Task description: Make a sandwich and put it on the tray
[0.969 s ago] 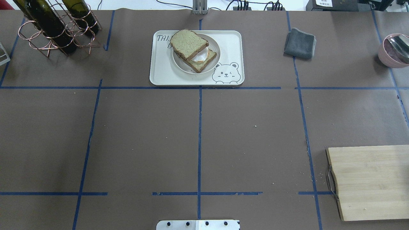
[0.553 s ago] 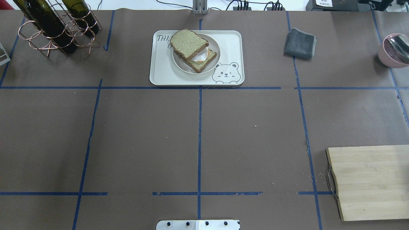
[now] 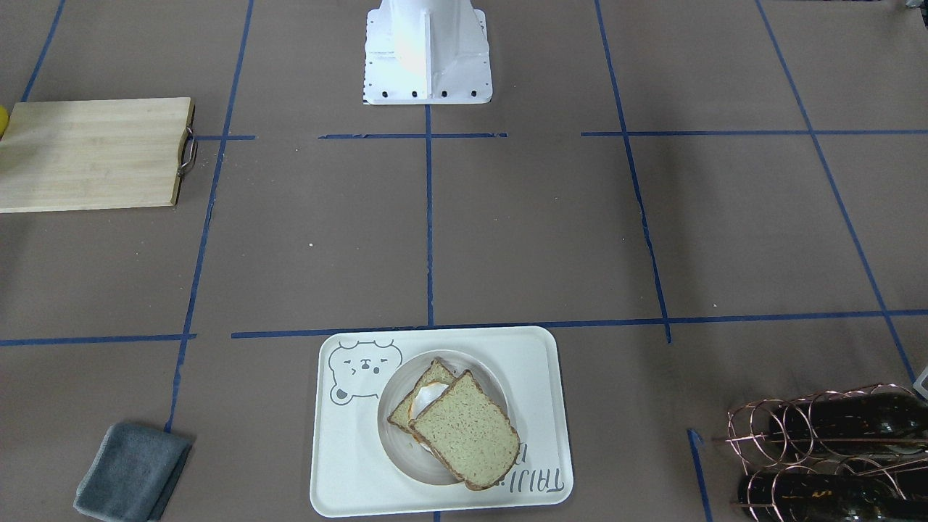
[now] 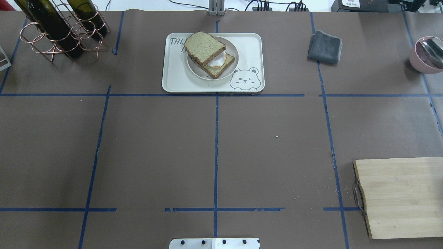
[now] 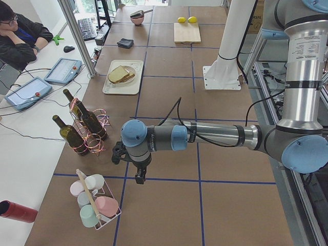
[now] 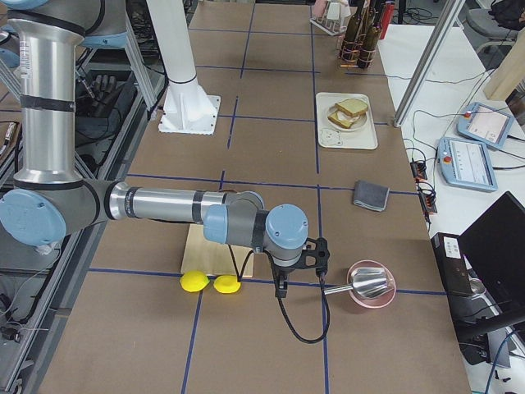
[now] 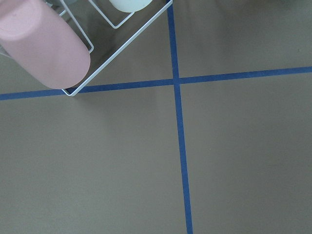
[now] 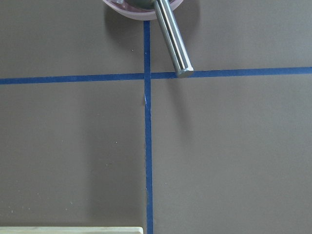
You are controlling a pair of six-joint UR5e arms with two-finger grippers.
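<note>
The sandwich (image 4: 207, 52), two speckled tan bread slices with a white fried egg between them, lies on a round off-white plate (image 4: 232, 52) on the cream bear tray (image 4: 176, 81) at the table's far middle. It also shows in the front view (image 3: 464, 435) on the tray (image 3: 348, 471), and small in both side views. My left gripper (image 5: 137, 177) hangs over bare table far out to the left, and my right gripper (image 6: 283, 287) far out to the right. Both show only in side views, and both are open.
A copper rack of wine bottles (image 4: 59, 31) stands far left, a grey cloth (image 4: 324, 47) far right, a pink bowl with a metal spoon (image 4: 427, 55) at the right edge. A wooden cutting board (image 4: 401, 197) lies near right, two lemons (image 6: 209, 282) beside it. A cup rack (image 5: 95, 202) stands by the left gripper.
</note>
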